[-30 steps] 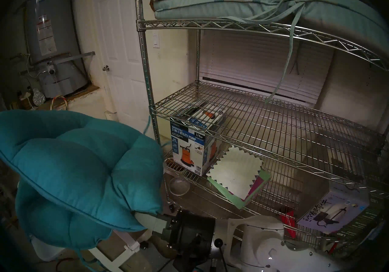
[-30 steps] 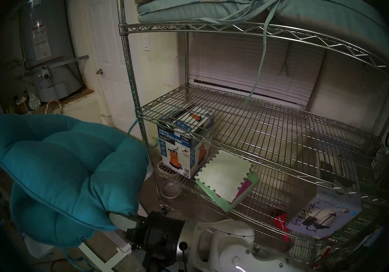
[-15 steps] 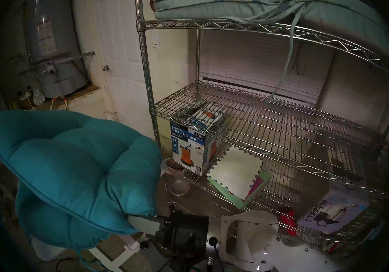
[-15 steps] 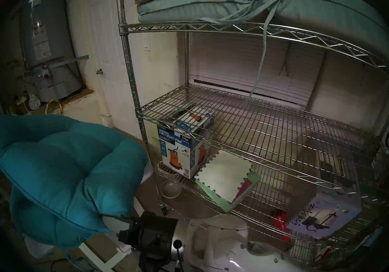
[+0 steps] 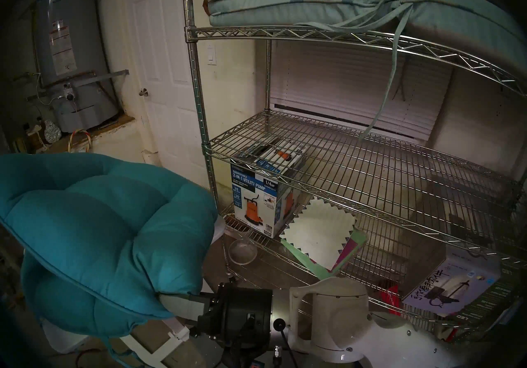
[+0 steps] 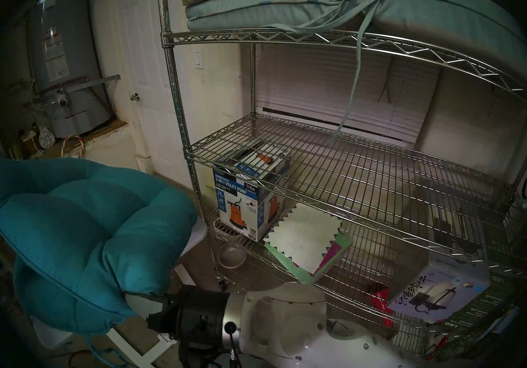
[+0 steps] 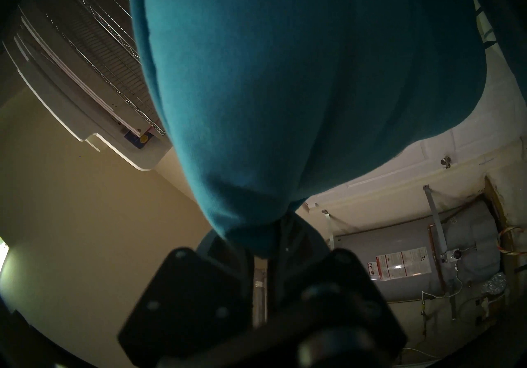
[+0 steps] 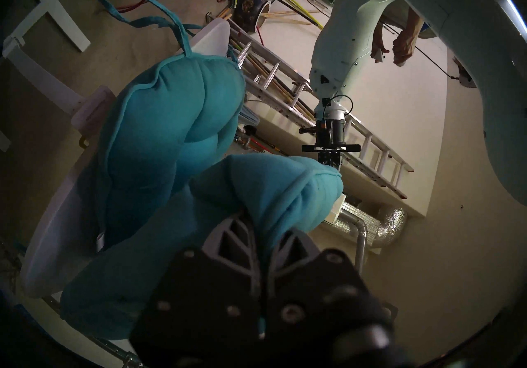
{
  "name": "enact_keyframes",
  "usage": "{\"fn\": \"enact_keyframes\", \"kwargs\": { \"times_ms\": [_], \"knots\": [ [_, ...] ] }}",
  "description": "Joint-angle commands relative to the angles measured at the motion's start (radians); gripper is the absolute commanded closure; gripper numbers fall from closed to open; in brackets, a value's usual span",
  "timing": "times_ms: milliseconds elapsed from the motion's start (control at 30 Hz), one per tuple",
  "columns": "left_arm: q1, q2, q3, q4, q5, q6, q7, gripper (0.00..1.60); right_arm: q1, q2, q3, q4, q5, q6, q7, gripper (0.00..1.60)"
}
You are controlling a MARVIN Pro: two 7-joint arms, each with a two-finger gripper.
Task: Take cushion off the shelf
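- teal tufted cushion (image 5: 94, 233) is clear of the chrome wire shelf (image 5: 353, 176); it hangs to the left of the rack's front-left post, over a small white worktop (image 8: 54, 233), not touching any tier.
- right tool (image 8: 261, 233): jaws shut on the cushion's near corner seam, fabric pinched between the ribbed fingers (image 8: 231, 236).
- left tool (image 7: 272, 240): jaws nearly shut, clamped on the opposite corner; in the right wrist view it sits at the cushion's far end.
- governing relation: the cushion's long axis runs between the two tools, sagging in the middle, above a second teal cushion on the worktop.
- judgement: removal is done; set-down depends on both tools descending together, neither arm favoured.
- pale cushions (image 5: 299, 2) remain on the upper tier.
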Motion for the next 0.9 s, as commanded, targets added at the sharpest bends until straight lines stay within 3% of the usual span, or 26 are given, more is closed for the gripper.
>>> {"fn": "enact_keyframes", "kwargs": {
  "times_ms": [0,867],
  "knots": [
    [-0.012,0.059,-0.041,0.033,-0.037,0.016,0.028,1.60,0.055,-0.044,-0.029,0.020,0.009,-0.017,-0.006,1.60],
    [-0.030,0.151,-0.041,0.208,-0.004,0.024,0.019,1.60,0.242,-0.188,-0.170,0.186,0.013,-0.057,0.003,1.60]
  ]
}}
